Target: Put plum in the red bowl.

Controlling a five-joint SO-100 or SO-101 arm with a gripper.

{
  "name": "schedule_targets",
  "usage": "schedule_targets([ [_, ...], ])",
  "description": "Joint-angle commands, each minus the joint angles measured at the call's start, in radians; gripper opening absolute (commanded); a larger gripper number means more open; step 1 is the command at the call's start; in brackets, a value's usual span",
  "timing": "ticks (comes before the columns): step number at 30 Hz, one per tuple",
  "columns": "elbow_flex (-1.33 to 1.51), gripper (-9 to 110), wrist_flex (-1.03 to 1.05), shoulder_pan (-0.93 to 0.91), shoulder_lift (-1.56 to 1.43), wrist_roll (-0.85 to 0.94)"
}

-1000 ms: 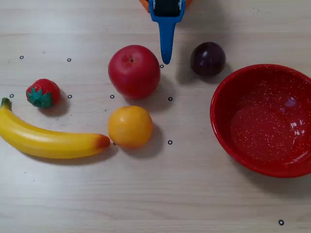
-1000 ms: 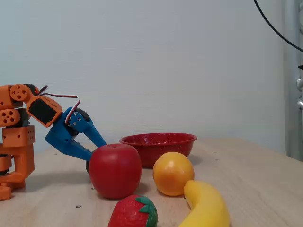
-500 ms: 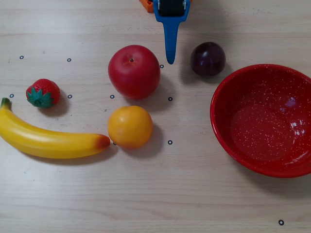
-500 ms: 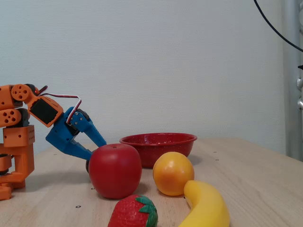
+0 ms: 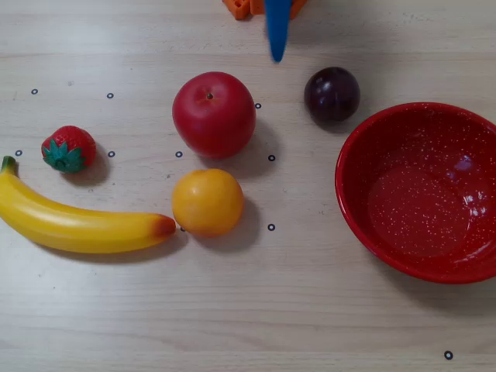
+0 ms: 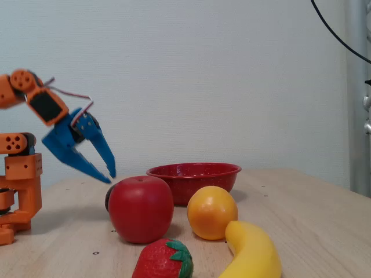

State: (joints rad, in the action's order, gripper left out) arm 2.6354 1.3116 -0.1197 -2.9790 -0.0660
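Note:
The plum [image 5: 332,94], small and dark purple, rests on the table just left of the red bowl's [image 5: 418,190] far rim. In the fixed view only a dark sliver of the plum [image 6: 107,200] peeks out behind the apple, and the red bowl [image 6: 193,171] stands at the back. My blue gripper [image 5: 277,54] shows only its tip at the top edge of the overhead view, left of the plum and apart from it. From the side, the gripper [image 6: 110,178] hangs in the air above the table, pointing down, its tips together and holding nothing.
A red apple [image 5: 214,114] sits left of the plum, an orange [image 5: 207,202] in front of it, then a banana [image 5: 77,221] and a strawberry [image 5: 68,148] further left. The orange arm base [image 6: 20,185] stands at the far left of the fixed view.
The gripper has risen off the table and drawn back toward the arm base; it sat low between apple and plum before. No fruit has moved.

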Motion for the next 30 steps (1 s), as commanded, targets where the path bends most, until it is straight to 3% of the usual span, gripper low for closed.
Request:
schedule_targets([
  [1,-0.175,0,0.094,-0.061,0.054,0.055],
  [14,-0.451,0,0.272,-0.267,0.304,0.308],
  [30,-0.454,0,0.078,-0.373,0.56,0.588],
])
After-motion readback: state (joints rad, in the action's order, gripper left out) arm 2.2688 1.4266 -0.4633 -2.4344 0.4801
